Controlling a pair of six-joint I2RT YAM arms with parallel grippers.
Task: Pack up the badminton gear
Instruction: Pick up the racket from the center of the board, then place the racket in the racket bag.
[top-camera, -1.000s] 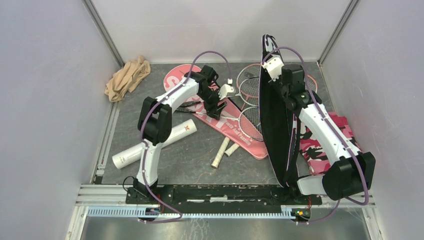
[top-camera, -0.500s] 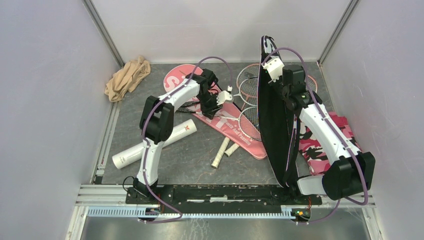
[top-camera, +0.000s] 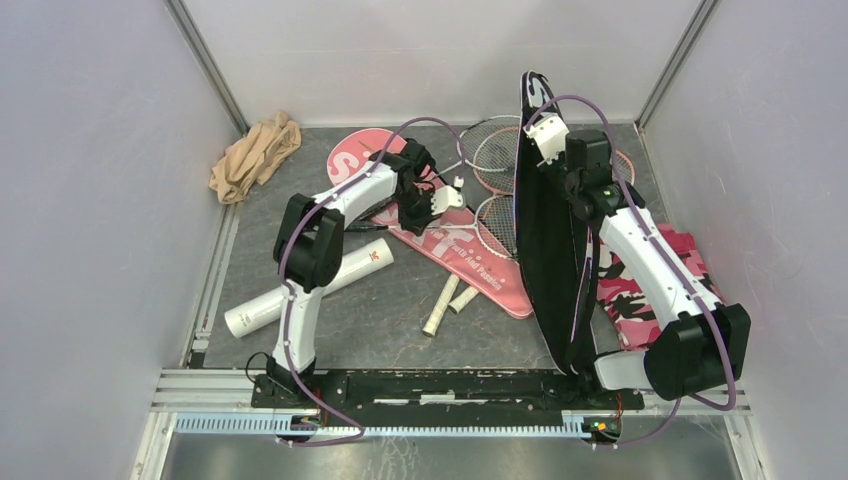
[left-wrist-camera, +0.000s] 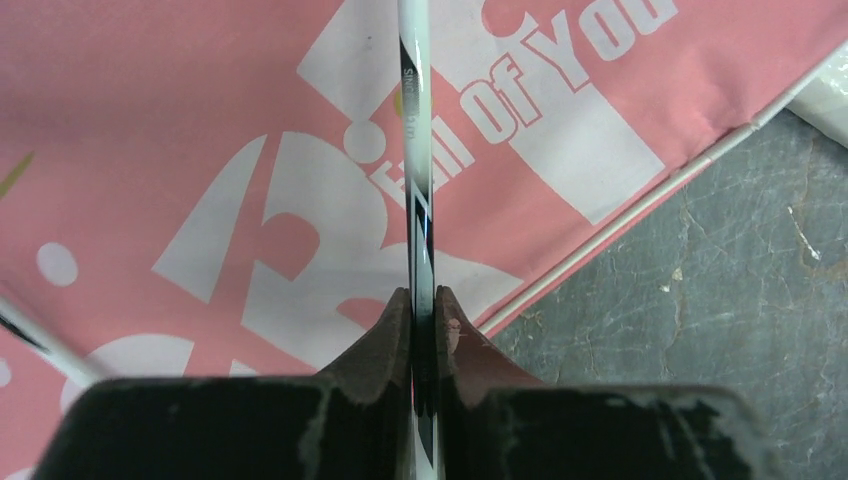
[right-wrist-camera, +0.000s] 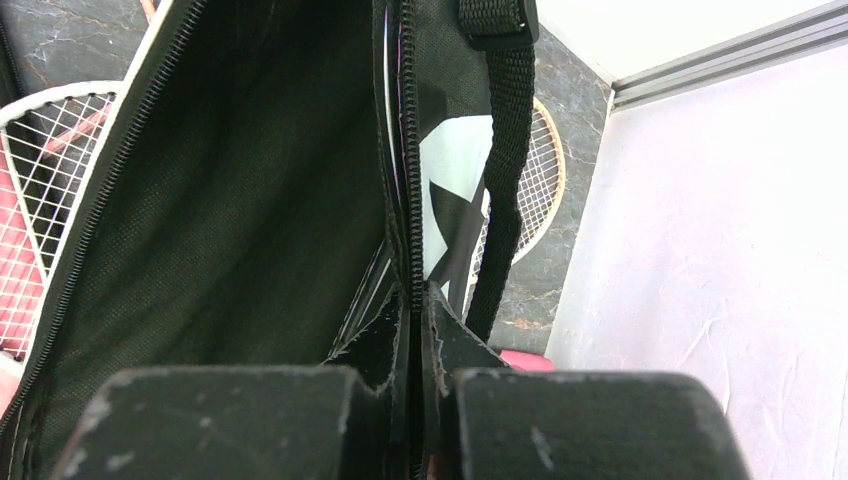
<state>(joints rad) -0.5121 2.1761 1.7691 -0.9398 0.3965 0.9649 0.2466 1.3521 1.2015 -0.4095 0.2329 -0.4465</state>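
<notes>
My left gripper (top-camera: 432, 200) is shut on the thin shaft of a racket (left-wrist-camera: 417, 150), just above the pink bag (top-camera: 470, 255) lettered in white, which lies flat mid-table. In the left wrist view the pads (left-wrist-camera: 398, 318) pinch the shaft over the pink bag (left-wrist-camera: 200, 150). Racket heads (top-camera: 497, 160) fan out behind it, and two white handles (top-camera: 440, 305) lie near the bag's lower edge. My right gripper (top-camera: 548, 135) is shut on the zipper edge of the black bag (top-camera: 550, 250), holding it upright with its mouth open (right-wrist-camera: 230, 180). A long white tube (top-camera: 310, 285) lies at the left.
A beige cloth (top-camera: 255, 155) is bunched in the back left corner. Pink camouflage cloth (top-camera: 650, 290) lies under my right arm by the right wall. White walls close in the table on three sides, and a metal rail (top-camera: 430, 385) runs along the near edge.
My left gripper has shut on the racket shaft and drawn slightly back toward the pink bag. The racket heads have shifted with it. The right arm and black bag have barely moved.
</notes>
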